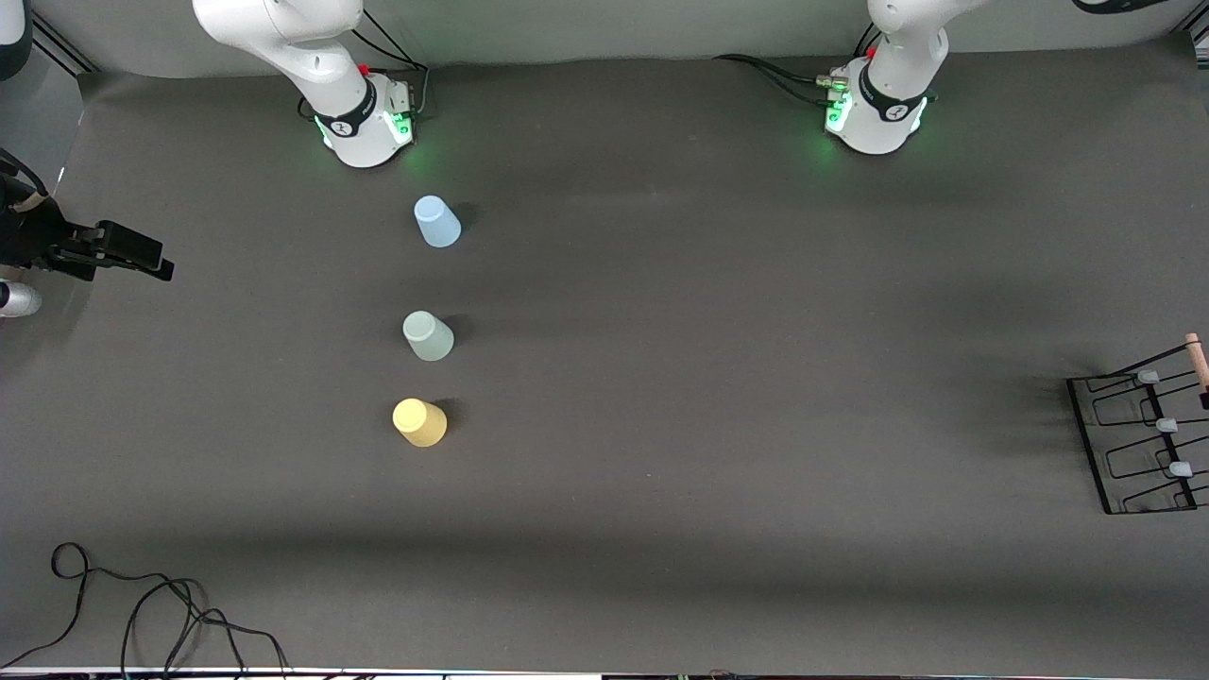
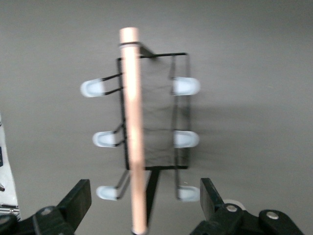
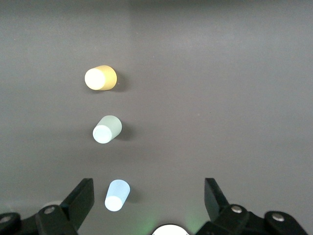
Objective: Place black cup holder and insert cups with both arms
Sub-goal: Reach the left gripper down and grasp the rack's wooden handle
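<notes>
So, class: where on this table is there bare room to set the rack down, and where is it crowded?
The widest bare patch lies between the column of cups, blue, green, yellow, and the black cup holder at the left arm's end. A bare strip runs nearer the camera than the yellow cup. The gaps between the cups are narrow. Both grippers are open.

No text, number or brand could be read in any view. Each arm base [image 1: 364, 118] [image 1: 883, 109] carried a small white mark on its dark band, too small to make out as letters. A white strip [image 2: 6, 171] at the edge of the left wrist view bore a few dark marks, but these were blurred and unreadable.
</notes>
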Controlling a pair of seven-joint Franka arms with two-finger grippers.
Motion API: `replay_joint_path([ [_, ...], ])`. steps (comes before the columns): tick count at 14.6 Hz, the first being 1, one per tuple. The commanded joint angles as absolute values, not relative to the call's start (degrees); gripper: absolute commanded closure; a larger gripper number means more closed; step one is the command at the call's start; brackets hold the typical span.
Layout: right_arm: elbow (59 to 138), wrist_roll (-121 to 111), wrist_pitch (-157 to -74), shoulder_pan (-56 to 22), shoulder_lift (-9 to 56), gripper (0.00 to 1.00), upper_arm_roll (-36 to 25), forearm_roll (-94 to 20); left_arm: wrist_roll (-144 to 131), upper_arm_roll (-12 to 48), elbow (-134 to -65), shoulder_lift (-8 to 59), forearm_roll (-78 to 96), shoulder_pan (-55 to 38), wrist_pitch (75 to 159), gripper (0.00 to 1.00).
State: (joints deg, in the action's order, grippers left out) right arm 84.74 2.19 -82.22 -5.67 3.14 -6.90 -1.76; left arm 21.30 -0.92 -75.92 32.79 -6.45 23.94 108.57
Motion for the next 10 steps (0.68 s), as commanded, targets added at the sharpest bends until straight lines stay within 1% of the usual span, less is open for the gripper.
replay_joint_path([
  [1, 84.2, 1.7, -81.7, -5.7, 3.3, 0.00, -6.9, -1.7, 22.3, -0.3, -74.3, 35.3, -7.5, 25.1, 111.2, 0.09],
  [2, 84.2, 1.7, -81.7, -5.7, 3.3, 0.00, -6.9, -1.7, 23.5, -0.3, -74.4, 36.3, -7.5, 25.4, 113.2, 0.13],
  [3, 84.2, 1.7, -81.7, -5.7, 3.3, 0.00, -6.9, -1.7, 24.6, -0.3, -74.4, 36.9, -7.3, 25.4, 114.8, 0.14],
  [8, 84.2, 1.7, -81.7, -5.7, 3.3, 0.00, -6.9, -1.7, 22.9, -0.2, -74.4, 38.1, -6.8, 23.8, 115.7, 0.15],
  [10, 84.2, 1.6, -81.7, -5.7, 3.3, 0.00, -6.9, -1.7, 23.2, -0.2, -74.4, 38.8, -6.8, 24.2, 115.7, 0.29],
])
